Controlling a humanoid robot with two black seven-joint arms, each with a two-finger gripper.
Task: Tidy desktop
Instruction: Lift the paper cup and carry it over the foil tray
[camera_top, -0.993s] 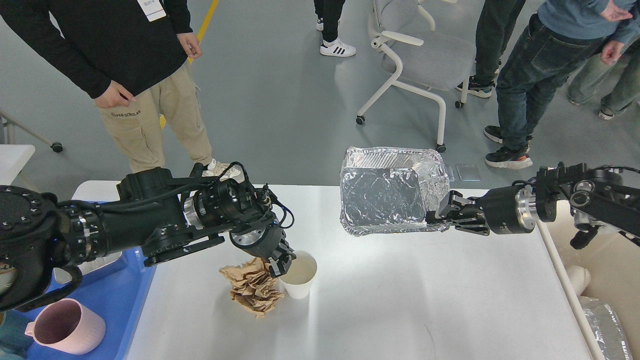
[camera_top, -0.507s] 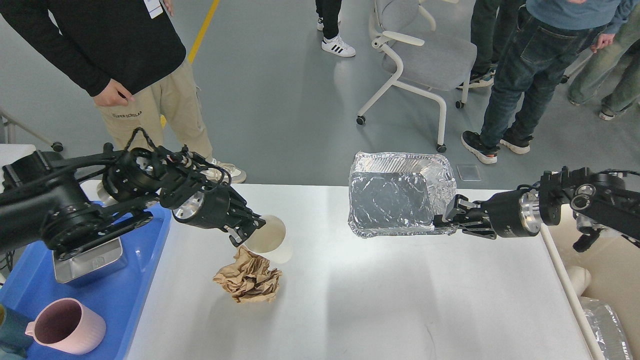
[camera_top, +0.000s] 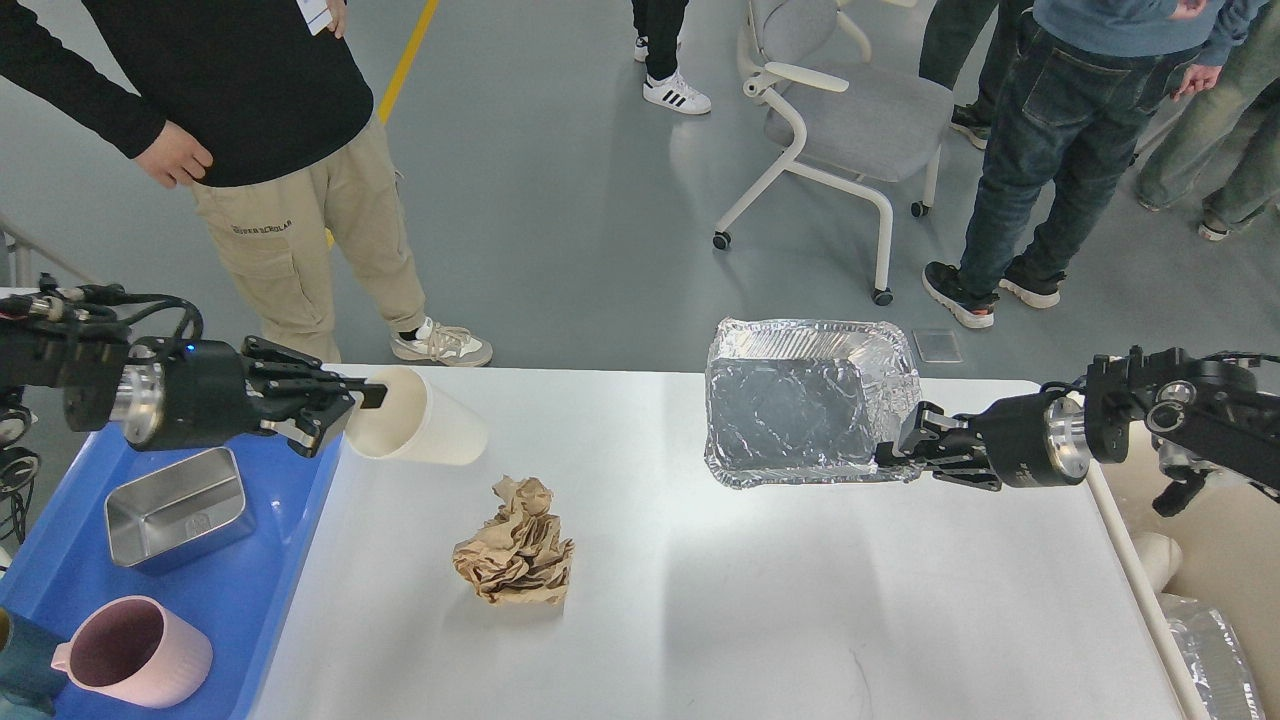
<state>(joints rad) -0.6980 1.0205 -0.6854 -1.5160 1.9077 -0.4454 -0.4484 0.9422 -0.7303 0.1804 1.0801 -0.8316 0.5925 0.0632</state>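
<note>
The white desktop (camera_top: 760, 610) fills the lower middle of the head view. My left gripper (camera_top: 352, 410) is shut on the rim of a white paper cup (camera_top: 420, 430), held on its side above the desktop's far left part. A crumpled brown paper ball (camera_top: 515, 548) lies on the desktop below the cup. My right gripper (camera_top: 898, 450) is shut on the edge of a crinkled foil tray (camera_top: 800, 400), held tilted above the far right part of the desktop.
A blue tray (camera_top: 250, 590) at the left holds a metal tin (camera_top: 178, 518) and a pink mug (camera_top: 130, 655). A cream bin (camera_top: 1215, 560) with foil inside stands at the right. People and a grey chair (camera_top: 850, 120) stand beyond the desk.
My left arm has lifted the paper cup off the desktop and carried it left and back, tipping it on its side. The foil tray has shifted slightly right. The paper ball has been nudged.
</note>
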